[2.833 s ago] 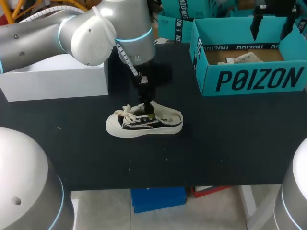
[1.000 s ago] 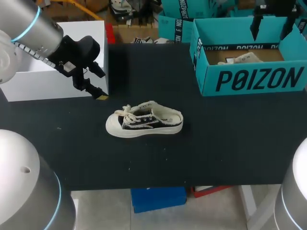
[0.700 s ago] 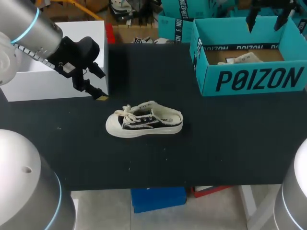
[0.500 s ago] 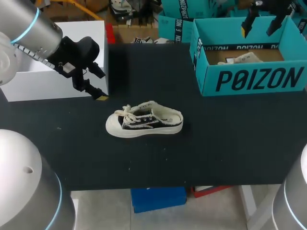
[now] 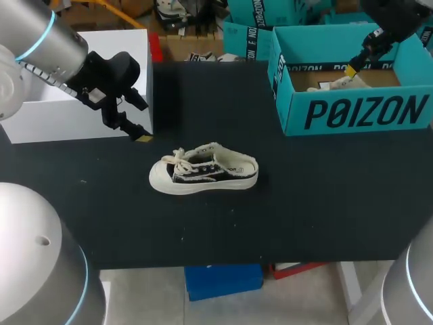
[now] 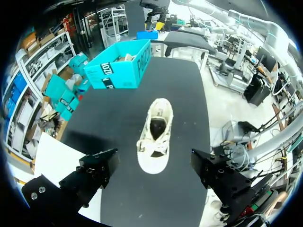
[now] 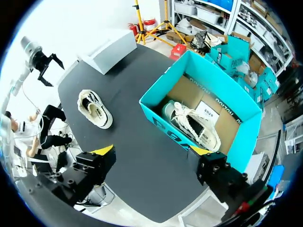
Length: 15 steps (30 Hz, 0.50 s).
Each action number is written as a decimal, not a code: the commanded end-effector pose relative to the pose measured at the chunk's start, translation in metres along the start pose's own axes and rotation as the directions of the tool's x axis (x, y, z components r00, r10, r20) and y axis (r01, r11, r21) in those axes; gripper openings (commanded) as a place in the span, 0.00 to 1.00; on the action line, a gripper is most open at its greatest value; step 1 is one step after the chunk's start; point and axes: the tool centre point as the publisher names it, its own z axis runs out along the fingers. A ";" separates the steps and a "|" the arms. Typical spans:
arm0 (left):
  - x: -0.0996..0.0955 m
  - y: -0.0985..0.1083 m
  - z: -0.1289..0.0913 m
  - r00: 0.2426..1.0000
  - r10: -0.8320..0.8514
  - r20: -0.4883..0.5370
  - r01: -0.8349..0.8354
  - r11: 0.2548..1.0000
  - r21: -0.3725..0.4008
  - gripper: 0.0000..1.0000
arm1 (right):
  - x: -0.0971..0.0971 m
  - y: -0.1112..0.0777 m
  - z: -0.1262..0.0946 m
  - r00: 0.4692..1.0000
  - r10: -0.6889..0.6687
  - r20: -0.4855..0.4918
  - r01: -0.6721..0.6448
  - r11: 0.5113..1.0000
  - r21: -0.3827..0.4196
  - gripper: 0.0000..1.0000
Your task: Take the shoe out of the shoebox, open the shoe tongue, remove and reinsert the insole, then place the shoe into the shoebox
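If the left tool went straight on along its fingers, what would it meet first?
Probably the shoe on the table: the left wrist view shows it straight ahead of the open left tool, with nothing between. Depth is unclear, so the table itself could come first.

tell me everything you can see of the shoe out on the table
The shoe is a low canvas sneaker with a cream upper, a dark side panel, a white rubber toe cap and sole, and cream laces tied loosely at the front. The heel looks low or folded down, and the opening is dark inside. It stands upright on its sole near the middle of the black table, toe toward the robot's left. Only the table touches it.
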 end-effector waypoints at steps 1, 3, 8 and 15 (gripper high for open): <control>0.001 0.001 0.001 1.000 0.002 0.004 -0.002 1.000 0.004 1.00 | 0.002 -0.008 0.001 0.950 -0.313 0.023 0.312 0.938 -0.153 1.00; 0.001 0.001 0.001 1.000 0.002 0.004 -0.002 1.000 0.004 1.00 | 0.002 -0.008 0.001 0.950 -0.313 0.023 0.312 0.938 -0.153 1.00; 0.001 0.001 0.001 1.000 0.002 0.004 -0.002 1.000 0.004 1.00 | 0.002 -0.008 0.001 0.950 -0.313 0.023 0.312 0.938 -0.153 1.00; 0.001 0.001 0.001 1.000 0.002 0.004 -0.002 1.000 0.004 1.00 | 0.010 -0.001 0.014 0.915 -0.402 0.031 0.400 0.898 -0.185 1.00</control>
